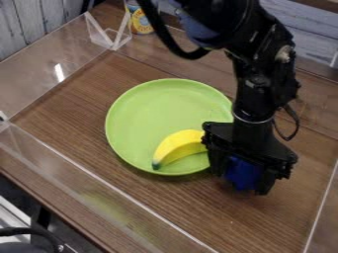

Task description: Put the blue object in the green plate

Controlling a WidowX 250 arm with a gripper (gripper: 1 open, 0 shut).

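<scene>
The blue object (239, 174) lies on the wooden table just right of the green plate (142, 111), near the plate's lower right rim. My gripper (244, 175) points straight down over it, closed around it, with a black finger on each side of the block. Much of the block is hidden by the fingers. A yellow banana (179, 148) rests in the plate's lower right part, close to the gripper's left finger.
Clear plastic walls (40, 148) border the table on the left and front. A clear stand (109, 35) and a yellow-labelled item (140, 20) sit at the back. The black arm (258, 69) rises over the plate's right side.
</scene>
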